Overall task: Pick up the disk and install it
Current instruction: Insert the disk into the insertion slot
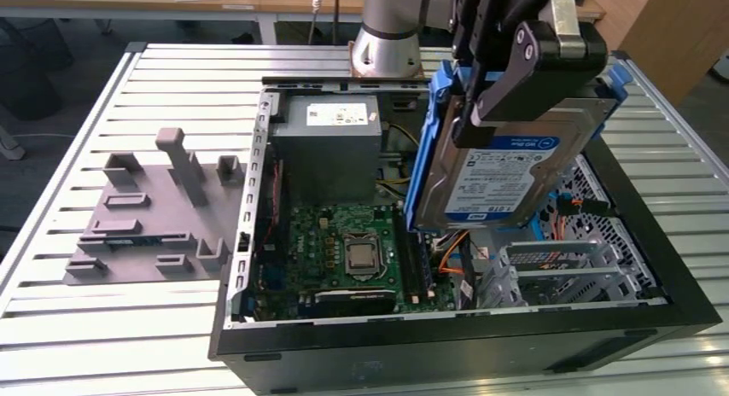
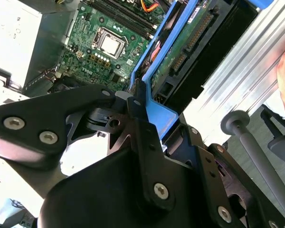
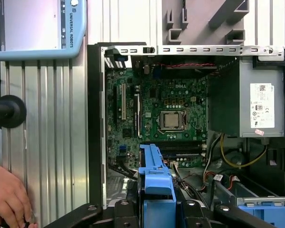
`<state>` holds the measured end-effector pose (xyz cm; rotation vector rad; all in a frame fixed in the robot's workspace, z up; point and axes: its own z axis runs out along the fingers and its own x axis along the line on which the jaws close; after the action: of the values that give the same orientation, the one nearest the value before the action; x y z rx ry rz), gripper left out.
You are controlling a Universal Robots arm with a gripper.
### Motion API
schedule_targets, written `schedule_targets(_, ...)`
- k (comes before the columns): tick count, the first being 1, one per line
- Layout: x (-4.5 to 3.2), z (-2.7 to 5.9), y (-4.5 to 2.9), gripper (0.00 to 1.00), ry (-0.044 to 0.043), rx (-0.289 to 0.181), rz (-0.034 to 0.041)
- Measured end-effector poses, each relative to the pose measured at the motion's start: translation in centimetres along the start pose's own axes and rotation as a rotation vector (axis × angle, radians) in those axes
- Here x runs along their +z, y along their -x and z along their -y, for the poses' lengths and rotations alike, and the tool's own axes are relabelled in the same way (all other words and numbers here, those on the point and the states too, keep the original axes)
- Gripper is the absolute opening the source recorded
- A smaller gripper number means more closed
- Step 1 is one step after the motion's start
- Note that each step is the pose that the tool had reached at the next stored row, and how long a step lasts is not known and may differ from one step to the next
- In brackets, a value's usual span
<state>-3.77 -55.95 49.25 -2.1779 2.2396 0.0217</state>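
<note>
Exterior view, near to far. Lower centre: open black metal computer case (image 1: pixel 456 353) on a slatted aluminium table (image 1: pixel 68 328), with a green motherboard (image 1: pixel 341 259) inside. Upper right: black gripper (image 1: pixel 484 110), its fingers clamped on the blue plastic frame of the disk (image 1: pixel 501 178), a flat silver metal hard drive with a blue-and-white label, held tilted on edge above the open case. Upper centre: grey metal power-supply box (image 1: pixel 328 148). Centre left: grey plastic fixture plate (image 1: pixel 148 217). First wrist view: a person's hand (image 3: pixel 7 197) over the table, apart from the case.
</note>
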Motion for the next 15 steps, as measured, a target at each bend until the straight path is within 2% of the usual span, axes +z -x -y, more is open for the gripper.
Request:
schedule_targets(5,0.01,0.12,-0.18,0.36,0.0,0.0,-0.0002)
schedule_targets(11,0.07,0.45,-0.82,0.36,0.0,0.0,0.0)
schedule_targets(15,0.12,1.19,-0.89,0.36,0.0009,0.0,-0.0002)
